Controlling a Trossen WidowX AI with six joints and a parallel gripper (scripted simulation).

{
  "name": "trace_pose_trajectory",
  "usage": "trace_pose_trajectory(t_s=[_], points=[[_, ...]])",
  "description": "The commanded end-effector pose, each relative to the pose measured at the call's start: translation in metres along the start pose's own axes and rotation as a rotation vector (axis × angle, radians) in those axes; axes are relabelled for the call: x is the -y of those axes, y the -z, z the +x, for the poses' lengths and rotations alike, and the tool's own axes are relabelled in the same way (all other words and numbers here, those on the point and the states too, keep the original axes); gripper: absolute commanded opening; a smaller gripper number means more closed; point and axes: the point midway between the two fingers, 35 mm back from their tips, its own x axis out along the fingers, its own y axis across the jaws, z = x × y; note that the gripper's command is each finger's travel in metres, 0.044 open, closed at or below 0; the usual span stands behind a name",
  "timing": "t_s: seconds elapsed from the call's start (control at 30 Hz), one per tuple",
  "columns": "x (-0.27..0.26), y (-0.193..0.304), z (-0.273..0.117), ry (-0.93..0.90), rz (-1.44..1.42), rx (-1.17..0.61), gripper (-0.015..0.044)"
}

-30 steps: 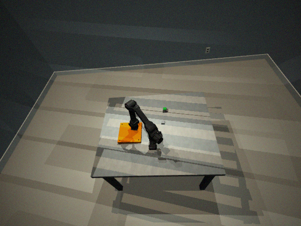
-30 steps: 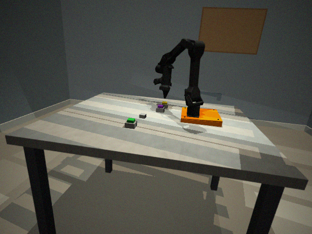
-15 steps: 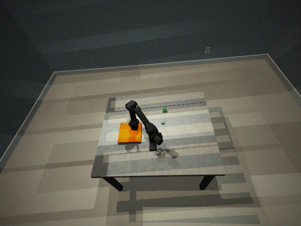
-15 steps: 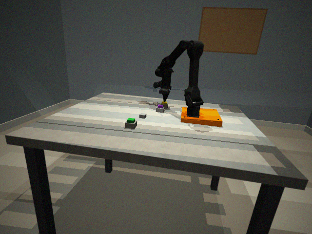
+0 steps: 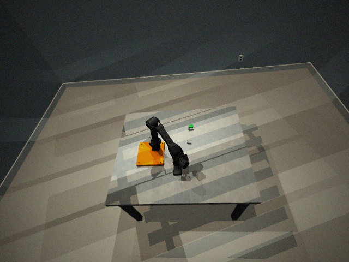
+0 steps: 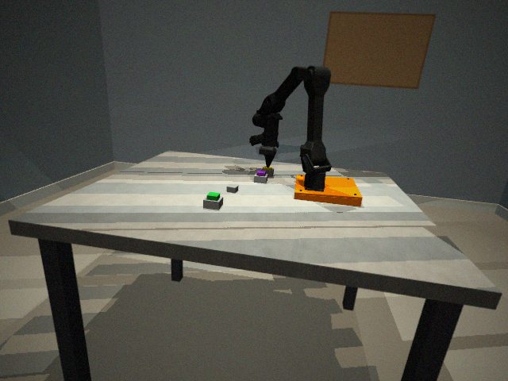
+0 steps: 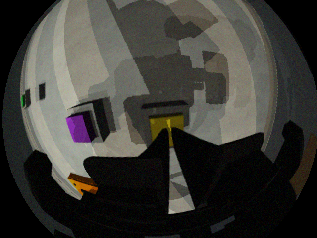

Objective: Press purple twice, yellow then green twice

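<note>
Overhead, the black six-joint arm (image 5: 166, 141) reached forward off its flat orange base plate (image 5: 150, 154), its closed, empty gripper (image 5: 177, 171) low over the grey striped table top (image 5: 220, 174). The square green button (image 5: 191, 126) and a small grey cube (image 5: 188, 141) sat well apart from it; the other 2 buttons were hidden there.

From the side, the gripper (image 6: 268, 160) pointed straight down at the square yellow button (image 6: 268, 168), its tip right at the cap; contact I could not tell. The square purple button (image 6: 260, 174) sat just beside.

Through the wrist camera, the pinched fingertips overlapped the yellow button (image 7: 161, 126), the purple button (image 7: 79, 127) to the left.
</note>
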Motion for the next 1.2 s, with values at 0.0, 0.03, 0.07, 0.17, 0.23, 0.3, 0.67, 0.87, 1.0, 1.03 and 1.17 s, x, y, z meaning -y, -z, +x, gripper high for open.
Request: trace_pose_trajectory(t_s=[0.0,0.03,0.07,0.17,0.23,0.3,0.67,0.87,1.0,1.03,1.17], points=[[-0.001,0.0,0.002,-0.008,0.002,-0.002,0.002],[-0.001,0.0,0.002,-0.008,0.002,-0.002,0.002],[-0.001,0.0,0.002,-0.008,0.002,-0.002,0.002],[-0.001,0.0,0.002,-0.008,0.002,-0.002,0.002],[-0.001,0.0,0.002,-0.008,0.002,-0.002,0.002],[0.0,0.0,-0.002,-0.001,0.001,-0.001,0.002],[0.001,-0.001,-0.075,-0.008,0.002,-0.002,0.002],[-0.001,-0.002,-0.093,-0.008,0.002,-0.002,0.002],[-0.026,-0.039,-0.094,-0.011,0.002,-0.003,0.002],[-0.035,-0.049,-0.095,-0.012,0.002,-0.003,0.002],[-0.077,-0.088,-0.096,-0.015,0.003,-0.003,0.002]])
